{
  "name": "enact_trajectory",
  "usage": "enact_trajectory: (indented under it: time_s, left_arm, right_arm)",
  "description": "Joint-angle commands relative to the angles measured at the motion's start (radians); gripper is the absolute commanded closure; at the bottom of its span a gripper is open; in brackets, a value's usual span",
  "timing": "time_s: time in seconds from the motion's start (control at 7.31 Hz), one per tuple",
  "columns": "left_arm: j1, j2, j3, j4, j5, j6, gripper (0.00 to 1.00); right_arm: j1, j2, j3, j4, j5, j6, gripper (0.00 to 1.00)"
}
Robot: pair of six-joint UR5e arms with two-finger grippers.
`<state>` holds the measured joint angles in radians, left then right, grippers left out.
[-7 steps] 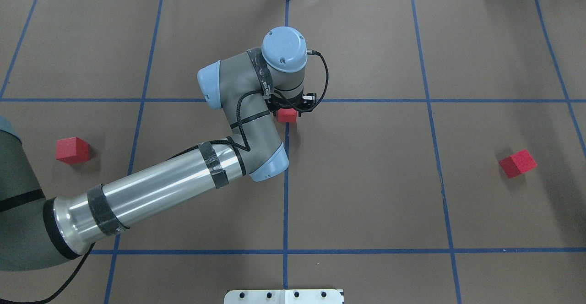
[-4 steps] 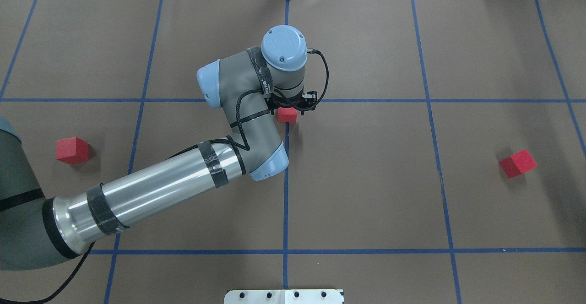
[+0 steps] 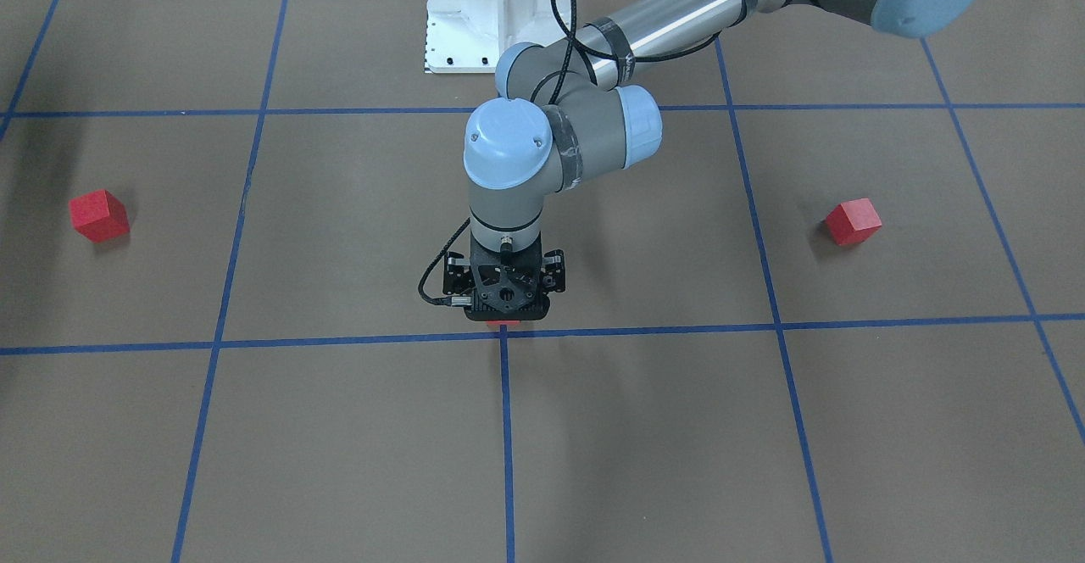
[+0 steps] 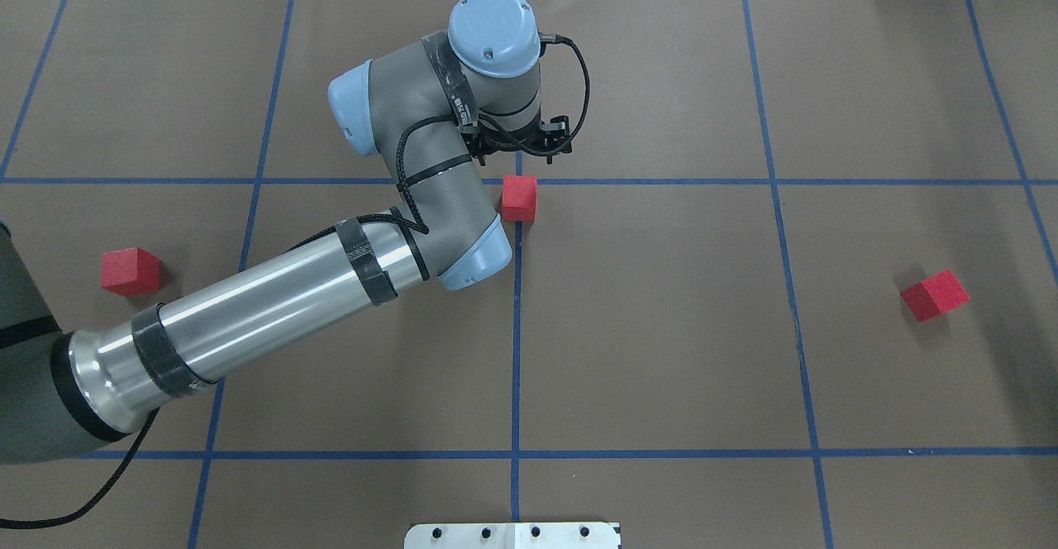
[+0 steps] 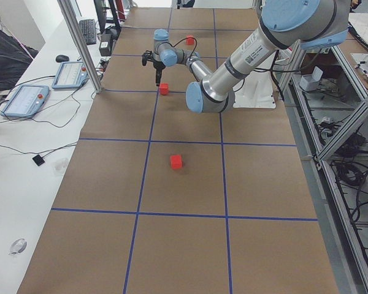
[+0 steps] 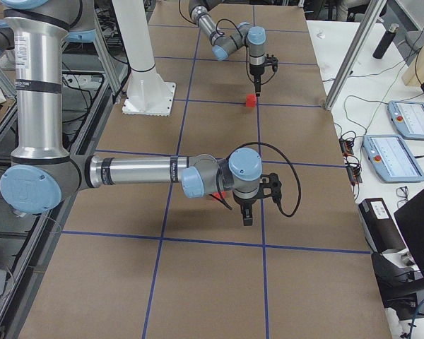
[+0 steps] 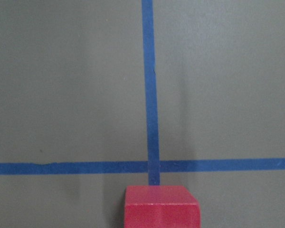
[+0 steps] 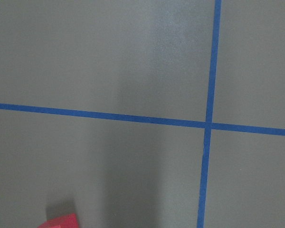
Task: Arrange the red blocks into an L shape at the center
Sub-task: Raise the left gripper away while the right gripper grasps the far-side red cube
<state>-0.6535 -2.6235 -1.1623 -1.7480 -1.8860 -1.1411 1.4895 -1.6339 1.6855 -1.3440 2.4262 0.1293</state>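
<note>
Red block (image 7: pixel 161 206), cubic, edges square to the tape lines (image 7: pixel 149 71), just robot-side of the center (image 7: pixel 153 166); my left gripper (image 3: pixel 504 304) hangs above, its opening indiscernible.

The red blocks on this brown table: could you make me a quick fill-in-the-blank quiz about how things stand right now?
The center block sits right by the crossing of two tape lines colored ___.
Above that block hangs the tool of the robot's ___ arm.
Counting the left block and the right block too, the table holds ___ red blocks.
Missing words: blue, left, three.
</note>
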Motion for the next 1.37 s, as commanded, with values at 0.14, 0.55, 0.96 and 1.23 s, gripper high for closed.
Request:
enact_trajectory:
  time_s: [0.14, 0.55, 0.96, 1.23]
  left_arm:
    - [-0.049, 0.022, -0.144, 0.189, -0.001, 0.009, 0.00]
    - [-0.064, 0.149, -0.288, 0.196, 0.001, 0.011, 0.00]
    - [-0.063, 0.171, -0.306, 0.196, 0.001, 0.011, 0.00]
    - [-0.064, 0.181, -0.304, 0.194, 0.001, 0.012, 0.00]
  right_arm:
    - [-0.194, -0.057, 0.031, 0.143, -0.073, 0.000, 0.01]
    - [-0.317, -0.081, 0.109, 0.146, -0.081, 0.143, 0.01]
    - [-0.501, -0.167, 0.134, 0.370, -0.241, 0.411, 0.01]
    - [-0.567, -0.164, 0.115, 0.390, -0.275, 0.426, 0.01]
